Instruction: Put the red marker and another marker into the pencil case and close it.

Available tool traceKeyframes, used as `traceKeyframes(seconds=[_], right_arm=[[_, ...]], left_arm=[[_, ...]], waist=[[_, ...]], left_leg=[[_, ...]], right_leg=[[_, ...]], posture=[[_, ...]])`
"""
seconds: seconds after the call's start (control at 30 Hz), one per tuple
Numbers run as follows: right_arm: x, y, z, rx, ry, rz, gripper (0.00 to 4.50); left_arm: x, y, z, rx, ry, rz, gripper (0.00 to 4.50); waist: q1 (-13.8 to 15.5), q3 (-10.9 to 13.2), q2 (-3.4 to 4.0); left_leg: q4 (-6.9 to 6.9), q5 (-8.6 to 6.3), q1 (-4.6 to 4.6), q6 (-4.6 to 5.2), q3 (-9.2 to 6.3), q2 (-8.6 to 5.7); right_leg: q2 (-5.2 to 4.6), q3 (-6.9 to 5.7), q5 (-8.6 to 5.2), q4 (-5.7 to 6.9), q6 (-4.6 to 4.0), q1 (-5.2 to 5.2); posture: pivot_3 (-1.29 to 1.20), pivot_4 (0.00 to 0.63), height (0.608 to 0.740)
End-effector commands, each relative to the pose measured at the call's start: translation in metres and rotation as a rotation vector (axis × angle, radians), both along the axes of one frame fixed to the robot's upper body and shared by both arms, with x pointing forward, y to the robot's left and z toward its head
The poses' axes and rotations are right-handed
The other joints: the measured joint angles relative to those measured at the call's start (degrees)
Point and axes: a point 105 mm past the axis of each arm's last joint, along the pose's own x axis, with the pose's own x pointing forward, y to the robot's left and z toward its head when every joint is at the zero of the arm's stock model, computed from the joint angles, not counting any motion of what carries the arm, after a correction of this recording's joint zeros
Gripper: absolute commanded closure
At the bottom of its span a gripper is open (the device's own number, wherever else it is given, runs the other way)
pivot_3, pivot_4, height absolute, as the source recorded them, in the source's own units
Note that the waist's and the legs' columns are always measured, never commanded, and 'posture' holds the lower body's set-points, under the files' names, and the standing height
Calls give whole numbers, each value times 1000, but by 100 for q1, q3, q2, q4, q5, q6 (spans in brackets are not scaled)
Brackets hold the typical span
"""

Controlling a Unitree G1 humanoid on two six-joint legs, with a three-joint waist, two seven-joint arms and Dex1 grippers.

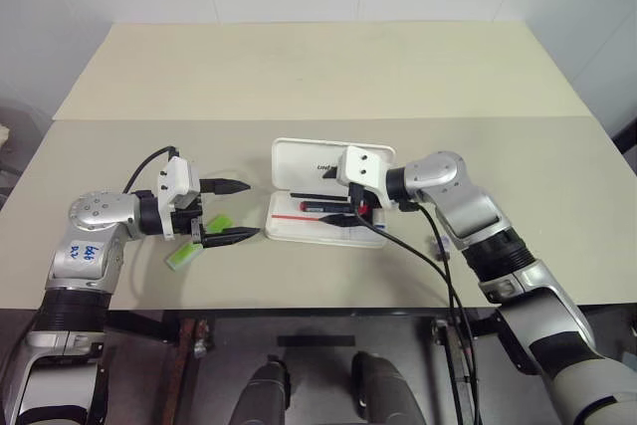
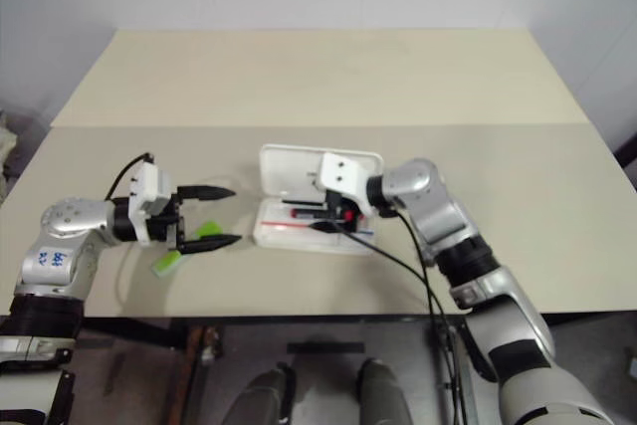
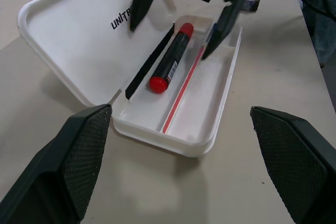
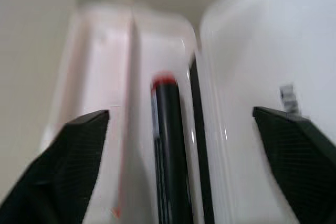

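Red marker (image 3: 171,59) lies in the tray of the open pencil case (image 3: 207,129), against the hinge side, directly under the right gripper (image 1: 350,202) and between its two black fingers. Those fingers are spread wide and released, one over the raised lid, the other over the tray's outer wall, neither pinching the marker. The right arm reaches in from the right with its wrist bent so the gripper points leftward and slightly down over the case. A red line runs along the tray floor beside the marker.

Left gripper (image 1: 232,210) hangs just off the case's left end, fingers wide apart and holding nothing, pointing toward the case and roughly level. The light green marker (image 1: 196,245) lies on the beige table (image 1: 299,77) right below that gripper, outside the case.
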Motion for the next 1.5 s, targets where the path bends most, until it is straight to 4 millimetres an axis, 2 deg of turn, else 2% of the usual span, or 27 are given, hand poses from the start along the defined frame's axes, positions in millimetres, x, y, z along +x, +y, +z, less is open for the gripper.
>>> traceKeyframes(seconds=[0.03, 0.2, 0.3, 0.4, 0.5, 0.67, 0.77, 0.93, 1.13, 1.3, 1.5], right_arm=[[-17, 12, 46, 154, -22, 88, 37], [-33, 16, 64, 268, 34, 139, 37], [-63, 9, 64, 292, 90, 240, 37], [-82, -7, 57, 285, 110, 241, 37], [-92, -27, 53, 300, 119, 179, 37], [-93, -64, 56, 342, 69, 22, 37], [-96, -93, 44, 269, 26, -49, 37], [-104, -123, 31, 221, 15, -120, 37], [-105, -132, 32, 223, -16, -156, 37], [-107, -122, 42, 252, -52, -138, 37], [-108, -118, 49, 269, -73, -138, 0]], left_arm=[[-1, 1, 8, -12, -31, 0, 0], [0, 0, 6, -15, -28, -2, 0], [-2, 0, 3, -16, -23, 0, 0], [-5, 8, -1, -11, -14, 34, 0], [-9, 21, -6, -11, -18, 104, 0], [-20, 42, -16, -29, -18, 233, 0], [-29, 51, -22, -36, -16, 301, 0], [-37, 55, -39, -67, 32, 386, 0], [-33, 56, -61, -150, 120, 497, 0], [-29, 49, -84, -137, 178, 568, 0], [-22, 61, -90, -83, 164, 641, 1933]], waist=[[3, 0, 0], [10, 0, 0], [20, 0, 0], [25, 0, 0], [24, 0, -1], [13, -1, -1], [42, -2, -4], [145, -3, -4], [164, -4, -5], [171, -5, -6], [173, -7, -4]], left_leg=[[0, -1, 0, 1, -2, 0], [1, -1, 0, 1, -7, 0], [-1, -1, -1, 2, -9, 0], [-2, -4, -7, 6, -12, -1], [0, -8, -11, 13, -8, -4], [-5, -8, -5, 13, -3, 5], [-4, -8, -4, 13, -3, 3], [1, -9, -2, 18, 0, 1], [1, -3, 9, 18, 6, 5], [3, 3, 15, 19, 7, 4], [-10, 2, 67, 19, 9, 5]], right_leg=[[0, -1, 0, 1, 0, 0], [0, -2, 0, 2, 0, 1], [-1, -2, 0, 2, -1, 1], [-3, -6, -1, -10, -1, 2], [-9, -5, 0, -16, 0, 2], [-7, -4, 1, -16, -2, 2], [-9, -5, 1, -19, -3, 6], [-12, -4, 5, -27, -2, 15], [-10, -5, 17, -29, -11, 24], [-12, -3, 25, -30, -11, 29], [-12, -4, 23, -49, -14, 86]], posture=[[0, 150, 740], [0, 150, 740], [0, 150, 740], [0, 150, 740], [0, 150, 740], [0, 150, 740], [0, 150, 740], [0, 150, 740], [0, 150, 740], [0, 150, 740], [0, 150, 740]])
